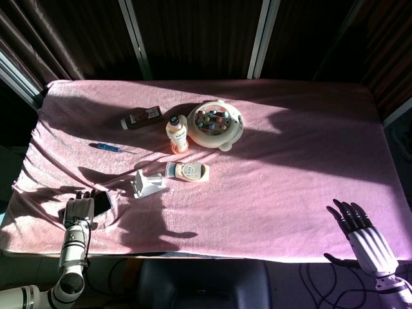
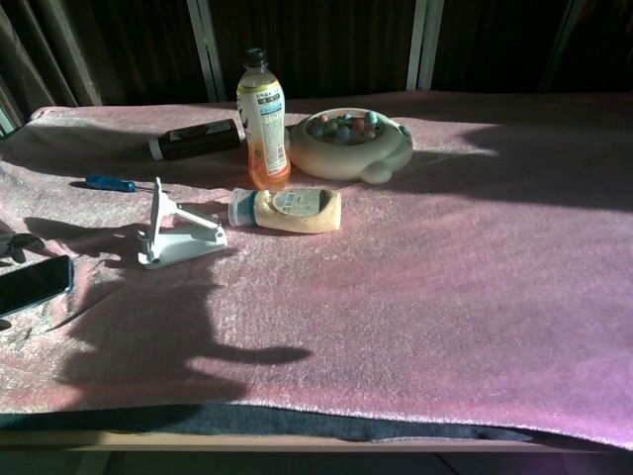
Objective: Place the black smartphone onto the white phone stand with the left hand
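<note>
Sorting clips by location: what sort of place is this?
Probably a staged test table indoors: a pink cloth over the tabletop, dark curtains behind, unrelated props like the screwdriver and white phone stand.

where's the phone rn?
Head view: black smartphone lies flat at the table's near-left edge, under the left hand, left of the white phone stand.
</note>
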Available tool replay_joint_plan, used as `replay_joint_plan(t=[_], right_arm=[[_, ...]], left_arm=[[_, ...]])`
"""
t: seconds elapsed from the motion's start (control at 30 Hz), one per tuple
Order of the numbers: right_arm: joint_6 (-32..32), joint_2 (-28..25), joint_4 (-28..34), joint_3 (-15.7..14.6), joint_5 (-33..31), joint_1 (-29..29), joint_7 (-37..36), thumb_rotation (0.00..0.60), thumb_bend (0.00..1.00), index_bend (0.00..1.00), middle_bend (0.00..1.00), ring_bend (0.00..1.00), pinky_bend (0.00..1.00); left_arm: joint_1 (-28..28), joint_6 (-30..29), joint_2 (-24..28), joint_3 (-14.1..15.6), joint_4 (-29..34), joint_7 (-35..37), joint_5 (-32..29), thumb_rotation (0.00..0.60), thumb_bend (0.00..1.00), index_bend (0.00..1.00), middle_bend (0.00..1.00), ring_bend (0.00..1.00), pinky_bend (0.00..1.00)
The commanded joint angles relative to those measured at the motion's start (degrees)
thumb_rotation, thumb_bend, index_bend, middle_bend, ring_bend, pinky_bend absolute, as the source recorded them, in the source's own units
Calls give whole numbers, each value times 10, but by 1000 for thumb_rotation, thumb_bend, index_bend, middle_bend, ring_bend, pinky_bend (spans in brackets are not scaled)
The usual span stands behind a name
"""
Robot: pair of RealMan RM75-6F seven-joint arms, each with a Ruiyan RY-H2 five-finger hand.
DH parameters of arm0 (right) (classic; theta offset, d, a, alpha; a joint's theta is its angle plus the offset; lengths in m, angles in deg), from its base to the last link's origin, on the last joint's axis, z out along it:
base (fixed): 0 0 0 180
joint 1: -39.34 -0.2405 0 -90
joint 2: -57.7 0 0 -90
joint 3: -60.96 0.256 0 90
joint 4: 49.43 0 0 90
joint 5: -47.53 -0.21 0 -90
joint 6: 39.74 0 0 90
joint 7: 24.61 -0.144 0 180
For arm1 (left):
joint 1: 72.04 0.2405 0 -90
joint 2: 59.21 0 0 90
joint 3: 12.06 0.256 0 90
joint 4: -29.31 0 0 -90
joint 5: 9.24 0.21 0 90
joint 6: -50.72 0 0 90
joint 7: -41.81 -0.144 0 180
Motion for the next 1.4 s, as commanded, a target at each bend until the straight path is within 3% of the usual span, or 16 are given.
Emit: replay_joint_plan(t=[0.03,0.5,0.77,1.23,1.4], right_arm=[[-1,1,-2,2,1,2,-2,600,238,0,0,0,0],[5,1,-4,8,3,5,-3,600,238,0,0,0,0],[14,1,-1,9,3,5,3,600,238,0,0,0,0],[20,0,1,12,2,7,6,600,238,0,0,0,0],[22,0,3,13,2,7,8,600,239,0,0,0,0]], left_arm=[[-10,11,5,6,-6,5,-14,600,236,92,135,69,238],[-39,44,18,20,-26,39,-52,600,240,151,199,103,245],[-57,66,28,29,-31,52,-64,600,245,254,386,212,244],[-86,97,38,52,-53,62,-108,600,253,264,438,254,247],[-93,122,44,60,-60,72,-121,600,256,298,523,303,252]])
